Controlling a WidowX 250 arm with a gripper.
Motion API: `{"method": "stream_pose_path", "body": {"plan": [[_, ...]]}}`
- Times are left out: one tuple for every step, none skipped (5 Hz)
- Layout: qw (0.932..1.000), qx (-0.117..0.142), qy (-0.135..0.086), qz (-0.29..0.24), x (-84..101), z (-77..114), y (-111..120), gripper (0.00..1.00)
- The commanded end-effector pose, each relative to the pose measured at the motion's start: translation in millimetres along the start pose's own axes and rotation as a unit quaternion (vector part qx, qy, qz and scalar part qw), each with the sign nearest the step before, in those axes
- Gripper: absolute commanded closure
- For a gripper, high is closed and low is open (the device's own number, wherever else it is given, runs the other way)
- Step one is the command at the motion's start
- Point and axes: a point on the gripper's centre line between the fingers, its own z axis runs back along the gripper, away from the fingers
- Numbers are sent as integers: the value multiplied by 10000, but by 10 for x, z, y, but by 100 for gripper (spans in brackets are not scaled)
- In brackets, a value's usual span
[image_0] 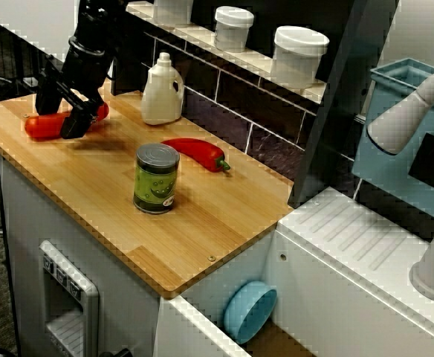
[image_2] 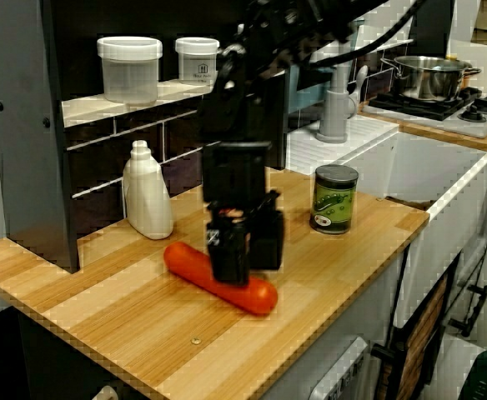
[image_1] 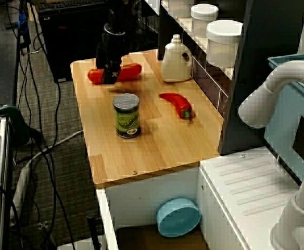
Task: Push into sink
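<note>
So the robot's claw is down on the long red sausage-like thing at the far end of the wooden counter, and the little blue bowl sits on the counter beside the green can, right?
Not quite. The blue bowl lies inside the sink, tipped on its side, as the view from above shows. The rest holds: the gripper is down on the red sausage-like thing at the far end of the counter.

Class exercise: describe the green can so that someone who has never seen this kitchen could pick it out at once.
Start at the wooden counter left of the sink. Near its middle stands the can, upright, beside a red chili pepper. It is the only metal cylinder there, with a green label and silver lid.
</note>
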Motion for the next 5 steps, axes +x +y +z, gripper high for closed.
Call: {"method": "stream_pose_path", "body": {"plan": [[9991, -127, -299, -288, -112, 415, 12, 0], [9987, -248, -203, -403, -149, 491, -10, 0], [9956, -557, -124, -743, -227, 550, -211, 0], [9972, -590, -415, -178, -310, 537, -611, 0], [9950, -266, -862, 432, -320, 471, -943, 0]]}}
